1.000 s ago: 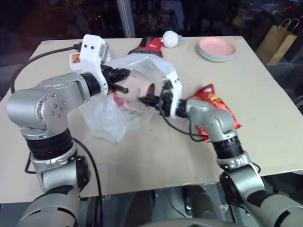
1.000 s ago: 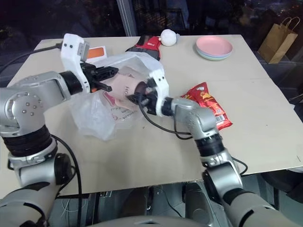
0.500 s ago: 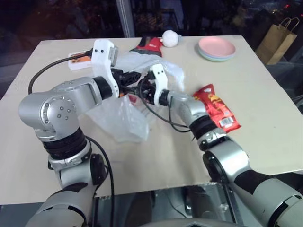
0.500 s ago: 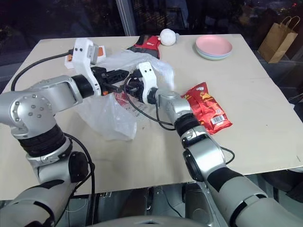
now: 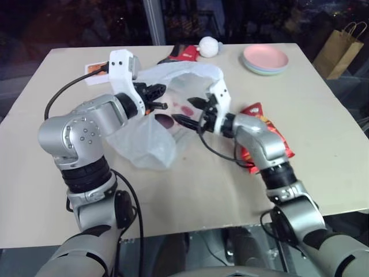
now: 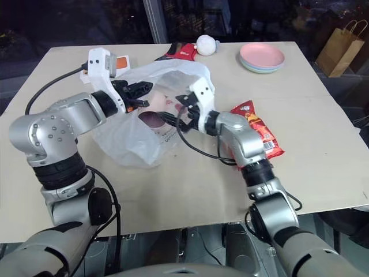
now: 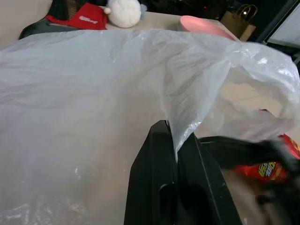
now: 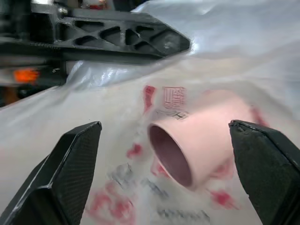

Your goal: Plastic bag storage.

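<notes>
Left hand (image 5: 154, 97) pinches a fold of the plastic bag (image 5: 147, 138) near its rim, lifting it off the worktop (image 5: 190, 190); the right hand (image 5: 189, 111) is spread wide at the bag's side, gripping nothing. A pink cup (image 8: 197, 133) shows through the film, seemingly lying inside the bag, though the blur makes that uncertain. To do this step well, I'd keep the left pinch tight and high so the film stays taut, then bring the right hand onto loose plastic and gather it, clear of the cup and the red snack packet (image 5: 266, 134).
</notes>
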Controlling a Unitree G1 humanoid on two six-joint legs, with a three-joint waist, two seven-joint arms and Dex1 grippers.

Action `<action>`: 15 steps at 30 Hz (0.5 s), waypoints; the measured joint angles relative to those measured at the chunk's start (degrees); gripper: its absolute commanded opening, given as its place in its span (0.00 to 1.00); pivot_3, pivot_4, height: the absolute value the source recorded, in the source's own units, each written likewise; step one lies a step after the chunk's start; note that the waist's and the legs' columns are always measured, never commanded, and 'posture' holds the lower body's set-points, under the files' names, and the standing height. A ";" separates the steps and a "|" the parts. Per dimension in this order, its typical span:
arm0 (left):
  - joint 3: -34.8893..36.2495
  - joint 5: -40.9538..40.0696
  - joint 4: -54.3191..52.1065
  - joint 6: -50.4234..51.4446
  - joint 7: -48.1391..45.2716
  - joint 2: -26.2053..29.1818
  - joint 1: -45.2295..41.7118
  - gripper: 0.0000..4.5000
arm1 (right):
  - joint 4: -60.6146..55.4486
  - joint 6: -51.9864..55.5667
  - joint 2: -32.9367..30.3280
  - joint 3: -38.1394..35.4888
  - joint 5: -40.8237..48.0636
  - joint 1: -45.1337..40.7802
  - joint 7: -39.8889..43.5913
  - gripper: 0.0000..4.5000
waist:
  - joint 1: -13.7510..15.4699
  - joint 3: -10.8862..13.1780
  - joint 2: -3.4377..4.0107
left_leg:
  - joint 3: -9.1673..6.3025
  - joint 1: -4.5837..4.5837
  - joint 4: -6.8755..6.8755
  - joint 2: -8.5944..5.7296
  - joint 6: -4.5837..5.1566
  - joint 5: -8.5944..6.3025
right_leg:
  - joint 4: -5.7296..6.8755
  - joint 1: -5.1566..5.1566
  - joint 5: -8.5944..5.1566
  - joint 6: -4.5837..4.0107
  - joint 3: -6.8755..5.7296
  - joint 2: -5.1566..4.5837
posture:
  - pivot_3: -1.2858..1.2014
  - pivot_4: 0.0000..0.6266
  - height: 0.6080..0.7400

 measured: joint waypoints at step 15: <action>-6.01 1.37 7.45 -7.93 -0.67 0.00 -0.87 0.00 | -52.53 22.64 -23.62 -5.72 -9.70 34.95 -17.75 0.98 | 0.21 -0.02 0.00 | 0.11 0.06 0.10 -0.01 0.03 0.01 | -0.06 0.08 -0.03 0.04 0.14 0.04 | 0.52 0.24 1.00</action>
